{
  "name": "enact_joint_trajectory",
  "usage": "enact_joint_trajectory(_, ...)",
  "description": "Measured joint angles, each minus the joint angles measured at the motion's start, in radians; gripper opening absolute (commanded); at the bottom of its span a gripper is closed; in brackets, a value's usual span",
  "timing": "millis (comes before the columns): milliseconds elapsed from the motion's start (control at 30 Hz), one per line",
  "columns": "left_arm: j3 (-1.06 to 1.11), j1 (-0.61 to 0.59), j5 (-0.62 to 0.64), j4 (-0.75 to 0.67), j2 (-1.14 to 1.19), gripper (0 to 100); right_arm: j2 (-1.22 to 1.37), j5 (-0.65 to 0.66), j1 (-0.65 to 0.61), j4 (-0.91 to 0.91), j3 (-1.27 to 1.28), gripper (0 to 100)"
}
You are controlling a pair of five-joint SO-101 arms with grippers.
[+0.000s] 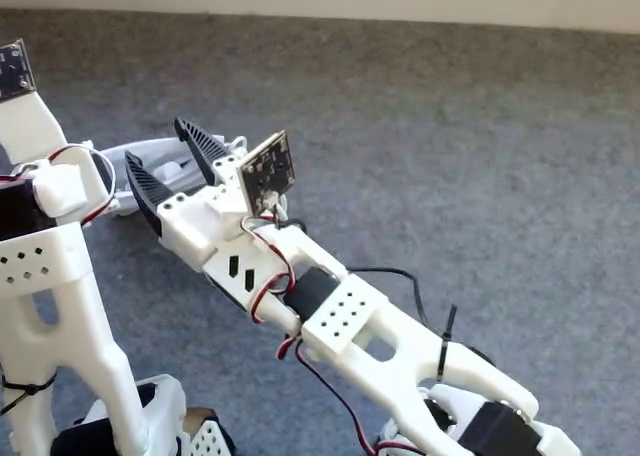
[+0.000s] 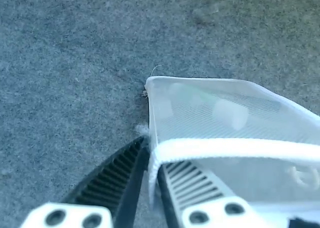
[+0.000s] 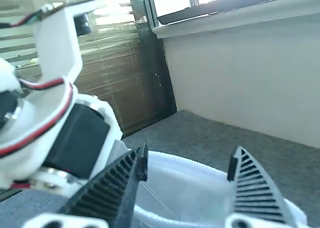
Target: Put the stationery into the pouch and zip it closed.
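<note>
The right arm [image 1: 380, 321] reaches from the lower right of the high view diagonally toward the upper left. The right gripper [image 1: 153, 142] is spread wide, its two black ridged fingers [image 1: 205, 146] standing apart above the pouch [image 1: 135, 153]. In the right wrist view the same gripper [image 3: 191, 151] hangs over the pouch [image 3: 185, 188], fingers well apart and touching nothing.

The left arm [image 1: 50, 256] stands upright at the left edge of the high view, and shows close by at the left of the right wrist view [image 3: 65, 118]. The left gripper [image 2: 151, 155] is pinched narrow on the pouch [image 2: 215, 113], clamping the end of its white zipper band [image 2: 225, 148] at the lower middle of the left wrist view.

The pouch is white, see-through mesh and is held up above the grey felt-like surface [image 1: 450, 126] by the left gripper, in the upper left of the high view. Its rim curves open beneath the right gripper. Through the mesh a pale block-like shape [image 2: 231, 113] lies inside with other faint shapes; what they are I cannot tell
</note>
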Motion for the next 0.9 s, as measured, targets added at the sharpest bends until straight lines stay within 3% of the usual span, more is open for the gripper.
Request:
enact_joint_trajectory(567,0.000,-0.002,0.000,0.000,-0.002,1,-0.292,-0.002,0.078,0.411,0.002,24.2)
enact_joint_trajectory(900,0.000,-0.002,0.000,0.000,-0.002,1,-0.523,0.097,0.097,0.592,0.058,24.2)
